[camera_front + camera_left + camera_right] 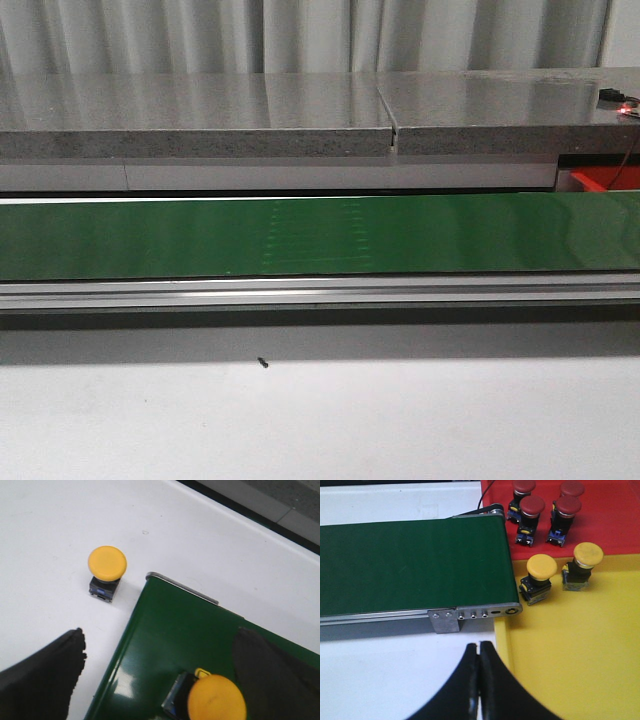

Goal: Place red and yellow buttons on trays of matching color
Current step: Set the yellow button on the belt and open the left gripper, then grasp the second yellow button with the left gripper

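The left pincer [155, 680], spread wide, is hovering over a yellow button [216, 698] near the green belt [165, 625] corner, needing a centred, square pinch; the right pincer [480, 680] is sitting pressed together.

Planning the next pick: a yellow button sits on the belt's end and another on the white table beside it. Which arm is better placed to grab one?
Left. Its open gripper hangs over the belt's yellow button, with the table button just beyond. The right gripper is shut, down by the trays.

Front camera faces low along the green belt [320, 235]; both wrist cameras look steeply down, close, on its opposite ends (shared belt).
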You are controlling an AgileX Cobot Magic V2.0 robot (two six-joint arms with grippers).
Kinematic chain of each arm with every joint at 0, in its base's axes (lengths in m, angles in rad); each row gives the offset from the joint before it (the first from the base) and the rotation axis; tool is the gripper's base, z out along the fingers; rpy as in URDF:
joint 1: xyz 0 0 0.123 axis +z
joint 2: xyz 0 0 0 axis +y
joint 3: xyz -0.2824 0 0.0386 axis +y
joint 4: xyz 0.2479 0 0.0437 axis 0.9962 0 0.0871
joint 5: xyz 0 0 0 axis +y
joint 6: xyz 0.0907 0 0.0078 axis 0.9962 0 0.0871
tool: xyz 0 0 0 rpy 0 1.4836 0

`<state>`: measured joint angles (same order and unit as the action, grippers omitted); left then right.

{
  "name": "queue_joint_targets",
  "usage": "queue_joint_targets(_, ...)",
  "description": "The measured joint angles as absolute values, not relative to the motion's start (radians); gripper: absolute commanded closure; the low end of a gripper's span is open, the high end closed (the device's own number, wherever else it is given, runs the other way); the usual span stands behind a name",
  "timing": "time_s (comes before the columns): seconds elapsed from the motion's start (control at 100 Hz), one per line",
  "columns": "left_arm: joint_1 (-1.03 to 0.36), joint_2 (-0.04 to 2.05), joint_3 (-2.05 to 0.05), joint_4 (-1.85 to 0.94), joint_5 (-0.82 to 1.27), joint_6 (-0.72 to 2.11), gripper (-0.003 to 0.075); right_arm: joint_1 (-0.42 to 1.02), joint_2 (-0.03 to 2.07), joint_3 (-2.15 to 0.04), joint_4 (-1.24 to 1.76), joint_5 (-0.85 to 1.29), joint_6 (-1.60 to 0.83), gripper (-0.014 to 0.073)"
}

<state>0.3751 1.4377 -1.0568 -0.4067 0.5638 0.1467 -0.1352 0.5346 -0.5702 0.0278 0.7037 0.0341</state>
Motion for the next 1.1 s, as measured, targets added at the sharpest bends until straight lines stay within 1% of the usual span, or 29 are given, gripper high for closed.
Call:
queue_joint_targets(0.15,0.403,1.531,-1.148,-0.392,0.604,0.147,0.0134,-0.135,0.535,-0.57,0.028,0.704,0.034,0.0685)
queue_joint_targets(0.58,0.415,1.872,-1.45,-0.378,0.711,0.147,0.0133,-0.135,0.535,-0.57,0.028,0.704,0.034,0.0685)
queue_joint_targets(0.75,0.415,1.958,-1.494,-0.376,0.717,0.147,0.0134,-0.135,0.535,-0.57,0.028,0.704,0.034,0.0685)
queue_joint_targets(1.01,0.415,2.017,-1.499,-0.374,0.685,0.147,0.0134,-0.135,0.535,-0.57,0.028,0.704,0.034,0.0685)
queue_joint_targets(1.1,0.415,2.023,-1.501,-0.374,0.68,0.147,0.0153,-0.135,0.535,-0.57,0.028,0.704,0.034,0.0685)
